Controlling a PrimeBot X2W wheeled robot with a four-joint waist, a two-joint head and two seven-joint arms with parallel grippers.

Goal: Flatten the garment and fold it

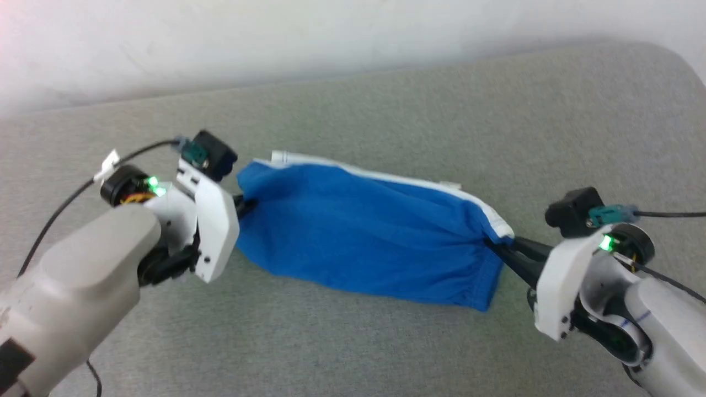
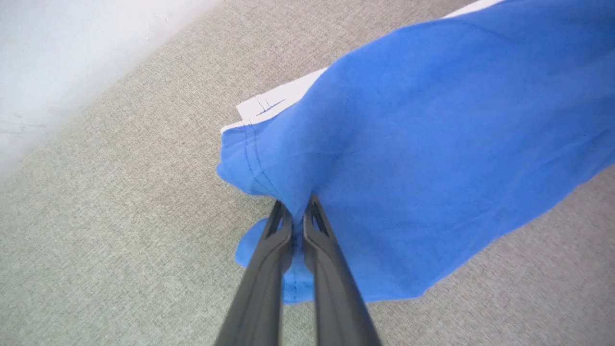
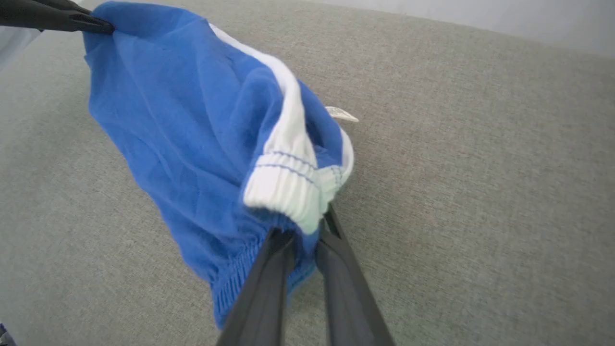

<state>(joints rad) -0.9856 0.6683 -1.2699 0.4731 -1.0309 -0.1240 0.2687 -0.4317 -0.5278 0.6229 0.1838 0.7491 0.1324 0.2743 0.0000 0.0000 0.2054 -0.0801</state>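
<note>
The royal-blue shorts (image 1: 364,231) hang stretched between my two grippers above the grey surface, white trim along their far edge and a small white tag (image 3: 341,113) sticking out. My left gripper (image 1: 245,205) is shut on the blue hem at the left end; the left wrist view shows the gripper (image 2: 300,211) pinching a bunch of the shorts (image 2: 432,144). My right gripper (image 1: 491,245) is shut on the elastic waistband at the right end, and in the right wrist view that gripper (image 3: 307,229) grips just below the white ribbed band of the shorts (image 3: 192,134). No lettering is visible.
A wide grey fabric-covered surface (image 1: 419,110) spreads under and around the shorts, with a pale wall (image 1: 276,33) along its far edge. My left gripper's fingers (image 3: 72,19) show at the top left of the right wrist view.
</note>
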